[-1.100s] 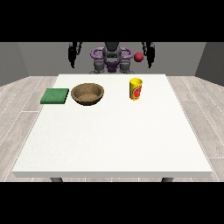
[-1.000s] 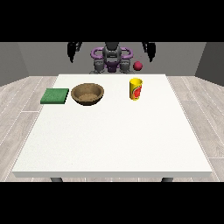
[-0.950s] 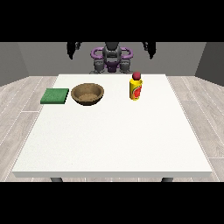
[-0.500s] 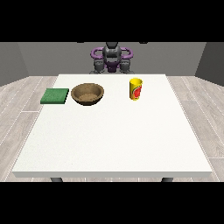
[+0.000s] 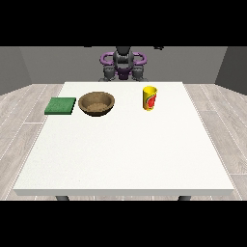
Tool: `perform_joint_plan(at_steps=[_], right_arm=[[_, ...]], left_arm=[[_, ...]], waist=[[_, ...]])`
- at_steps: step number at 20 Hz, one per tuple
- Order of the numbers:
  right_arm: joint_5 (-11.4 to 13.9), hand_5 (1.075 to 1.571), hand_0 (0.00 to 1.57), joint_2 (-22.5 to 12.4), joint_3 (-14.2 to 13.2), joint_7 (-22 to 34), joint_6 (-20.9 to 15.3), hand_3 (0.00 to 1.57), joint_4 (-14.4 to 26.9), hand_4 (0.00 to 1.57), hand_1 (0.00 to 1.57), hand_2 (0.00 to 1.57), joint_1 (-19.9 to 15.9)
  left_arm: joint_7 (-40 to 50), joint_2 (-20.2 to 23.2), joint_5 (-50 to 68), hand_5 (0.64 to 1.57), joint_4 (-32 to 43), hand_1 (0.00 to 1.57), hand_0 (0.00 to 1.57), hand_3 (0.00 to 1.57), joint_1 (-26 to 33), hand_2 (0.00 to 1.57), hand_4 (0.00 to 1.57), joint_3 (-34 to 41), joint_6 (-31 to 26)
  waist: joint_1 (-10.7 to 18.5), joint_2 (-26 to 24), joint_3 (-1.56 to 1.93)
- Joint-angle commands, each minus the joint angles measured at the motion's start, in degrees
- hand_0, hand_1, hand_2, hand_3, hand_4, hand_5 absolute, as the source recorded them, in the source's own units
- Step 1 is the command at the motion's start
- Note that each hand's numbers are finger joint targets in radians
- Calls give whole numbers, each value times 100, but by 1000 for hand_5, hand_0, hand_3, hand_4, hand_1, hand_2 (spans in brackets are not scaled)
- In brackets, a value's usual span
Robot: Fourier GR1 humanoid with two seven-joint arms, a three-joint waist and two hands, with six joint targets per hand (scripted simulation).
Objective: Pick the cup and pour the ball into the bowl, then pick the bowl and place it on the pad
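While facing the robot [image 5: 123, 65] across a large white surface [image 5: 125, 154], seen from a raised front camera. Small at the top of the view, dark grey torso with purple rings at the shoulders, standing just behind the far edge of the surface. Arms raised and running out past the top of the scene. Neither robot hand visible, so cannot tell whether fingers are apart, together, or clamped on anything.

Three things in a loose row along the far part of the surface, all resting on it and none touching another. At the view's left, a flat green square pad [image 5: 60, 105], lying near the left edge. Just beside it toward the middle, a round brown bowl [image 5: 97, 103], upright, shallow, opening facing up, with a paler brown inside. Separated from the pad by a narrow strip of white. Well apart at the view's right, a yellow cup [image 5: 150, 98] with a red mark on its side, standing upright, slightly farther back than the bowl. Inside of the cup hidden from this angle, so cannot tell whether the ball is in it.

Near half of the surface plain white. Around it, pale wood-plank floor [image 5: 24, 111] and grey walls behind the robot.
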Motion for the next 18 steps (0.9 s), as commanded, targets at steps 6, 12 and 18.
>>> perform_joint_plan(at_steps=[6, 12, 18], right_arm=[[-71, 1545, 0, 87, -159, -1423, 220, 0, 421, 702, 0, 0, -605], [-481, 1547, 0, -239, -483, -1716, 686, 0, 540, 678, 0, 0, -592], [-707, 1559, 0, -466, -796, -2273, 1108, 0, 1095, 667, 0, 0, -538]], left_arm=[[-2085, 338, -22, 1520, 1007, 0, 0, 0, -653, 0, 570, 637, -306], [-3410, 403, -90, 1484, 2291, 0, 0, 0, -581, 0, 407, 880, -478], [-4287, 394, -121, 1451, 3564, 0, 0, 0, -801, 0, 0, 1011, -580]], waist=[[-78, 2023, -1], [-423, 2374, -2], [-432, 2393, 0]])
